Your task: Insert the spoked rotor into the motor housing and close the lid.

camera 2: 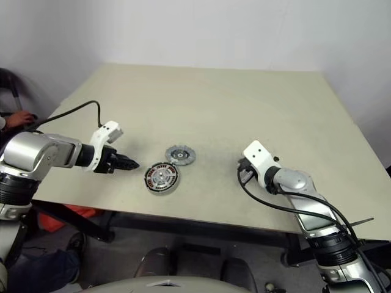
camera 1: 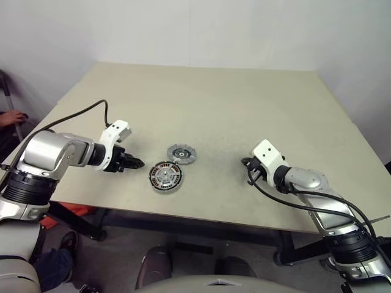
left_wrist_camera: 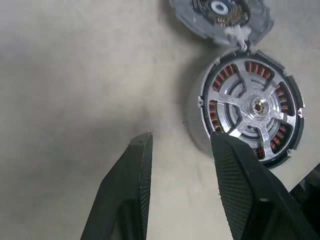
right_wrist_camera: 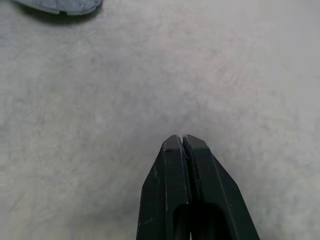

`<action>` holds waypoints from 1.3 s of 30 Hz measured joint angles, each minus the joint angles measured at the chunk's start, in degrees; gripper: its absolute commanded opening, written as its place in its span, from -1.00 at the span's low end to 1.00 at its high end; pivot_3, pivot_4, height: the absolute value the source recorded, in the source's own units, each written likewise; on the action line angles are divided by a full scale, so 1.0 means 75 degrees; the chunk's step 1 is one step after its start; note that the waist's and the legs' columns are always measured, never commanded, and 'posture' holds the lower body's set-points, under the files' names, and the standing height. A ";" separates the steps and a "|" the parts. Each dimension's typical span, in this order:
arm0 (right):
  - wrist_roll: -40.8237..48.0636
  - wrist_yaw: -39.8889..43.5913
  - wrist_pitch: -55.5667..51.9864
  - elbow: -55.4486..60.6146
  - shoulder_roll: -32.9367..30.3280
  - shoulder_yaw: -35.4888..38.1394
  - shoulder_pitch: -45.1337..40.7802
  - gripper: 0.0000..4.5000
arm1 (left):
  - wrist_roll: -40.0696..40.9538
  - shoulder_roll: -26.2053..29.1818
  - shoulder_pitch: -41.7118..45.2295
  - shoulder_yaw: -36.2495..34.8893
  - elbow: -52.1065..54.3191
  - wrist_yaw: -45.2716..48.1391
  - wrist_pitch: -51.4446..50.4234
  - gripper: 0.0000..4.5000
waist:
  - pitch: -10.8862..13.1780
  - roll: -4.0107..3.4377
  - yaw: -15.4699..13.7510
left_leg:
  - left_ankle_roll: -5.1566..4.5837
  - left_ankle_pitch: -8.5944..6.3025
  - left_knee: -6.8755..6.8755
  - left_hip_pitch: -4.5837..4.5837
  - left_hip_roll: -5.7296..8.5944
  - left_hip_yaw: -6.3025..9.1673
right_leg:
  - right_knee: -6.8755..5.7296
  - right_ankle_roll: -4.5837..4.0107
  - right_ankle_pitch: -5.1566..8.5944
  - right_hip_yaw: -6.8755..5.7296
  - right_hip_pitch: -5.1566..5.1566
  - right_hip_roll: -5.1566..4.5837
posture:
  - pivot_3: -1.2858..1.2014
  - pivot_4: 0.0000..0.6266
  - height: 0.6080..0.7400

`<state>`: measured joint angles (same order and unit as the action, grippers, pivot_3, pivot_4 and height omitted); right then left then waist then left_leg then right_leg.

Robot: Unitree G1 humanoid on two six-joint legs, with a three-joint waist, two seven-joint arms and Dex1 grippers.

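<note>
Two round parts lay close together on the beige table [camera 1: 244,110], nearer its front edge and left of its middle. Seen in the motor housing [camera 1: 167,177]: the spoked rotor [left_wrist_camera: 256,107] already seated, copper windings visible between its silver spokes. Just behind it, almost touching, lay the lid [camera 1: 182,154], flat on the table. Hovered beside the housing on its left: the left gripper [camera 1: 135,163], fingers [left_wrist_camera: 131,185] spread apart, holding nothing. Rested low toward the front right, well apart from both parts: the right gripper [right_wrist_camera: 182,145], fingers pressed together, empty.
</note>
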<state>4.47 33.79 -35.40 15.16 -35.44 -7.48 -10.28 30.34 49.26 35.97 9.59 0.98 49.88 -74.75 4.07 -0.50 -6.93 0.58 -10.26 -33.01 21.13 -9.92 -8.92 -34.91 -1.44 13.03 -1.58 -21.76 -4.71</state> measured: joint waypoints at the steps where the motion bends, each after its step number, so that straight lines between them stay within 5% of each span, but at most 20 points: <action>1: -0.0012 -0.0049 0.0000 0.0009 0.0019 0.0006 0.0007 -1.00 | -0.0034 0.0040 0.0223 0.0258 -0.0185 0.0225 0.0065 -0.13 | 0.0000 0.0004 0.0000 | 0.0004 0.0002 -0.0001 -0.0006 -0.0001 0.0005 | -0.0001 0.0000 0.0000 0.0000 0.0012 0.0003 | 0.03 -1.00 1.00; 6: -0.0020 -0.0126 -0.0012 0.0007 0.0165 0.0000 -0.0070 -1.00 | -0.1383 0.0270 0.1461 0.1213 -0.0765 0.1098 0.2755 -0.13 | 0.0003 0.0007 -0.0022 | 0.0013 0.0008 -0.0004 -0.0009 -0.0001 0.0021 | 0.0004 0.0001 -0.0001 0.0000 0.0025 0.0008 | 0.03 -1.00 1.00; 11: -0.0011 0.0139 -0.0050 0.0002 -0.0221 0.0012 -0.0137 -1.00 | -0.2746 0.0268 0.1267 0.1709 -0.1371 0.1814 0.6373 -0.13 | -0.0001 -0.0001 -0.0001 | 0.0009 0.0005 0.0001 0.0011 -0.0010 0.0021 | 0.0009 0.0001 -0.0001 0.0000 0.0002 0.0016 | 0.03 -1.00 1.00; 22: 0.0050 0.1306 -0.0019 -0.0216 -0.1180 0.0020 -0.0638 -1.00 | -0.4222 -0.0102 0.2859 0.2110 -0.2484 0.4090 1.2423 -0.13 | -0.0001 0.0001 -0.0094 | 0.0013 0.0008 -0.0012 0.0011 -0.0010 0.0017 | -0.0017 -0.0002 -0.0003 -0.0001 0.0003 0.0009 | 0.03 -1.00 1.00; 28: 0.0068 0.1625 0.0038 -0.0425 -0.1375 0.0074 -0.0684 -1.00 | -0.4315 -0.0431 0.3828 0.2747 -0.3372 0.5547 1.3847 -0.13 | 0.0000 0.0001 -0.0084 | 0.0023 0.0013 -0.0025 0.0013 -0.0022 -0.0009 | -0.0087 -0.0023 0.0010 0.0008 -0.0048 0.0009 | 0.03 -1.00 1.00; 39: 0.0069 0.1919 0.0130 -0.0448 -0.1696 0.0217 -0.0695 -1.00 | -0.4515 -0.0416 0.4113 0.4478 -0.3710 0.5650 1.5329 -0.13 | -0.0001 0.0001 -0.0178 | 0.0044 0.0026 -0.0030 0.0019 -0.0039 -0.0015 | -0.0115 -0.0031 0.0014 0.0009 -0.0067 0.0014 | 0.03 -1.00 1.00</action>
<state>4.99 48.18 -34.43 11.79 -48.16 -5.86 -15.49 -3.53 46.14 66.81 43.17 -26.85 92.26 40.22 4.06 -0.50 -8.26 0.91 -10.06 -33.24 21.27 -10.22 -9.04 -35.77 -1.67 13.14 -1.52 -22.26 -4.61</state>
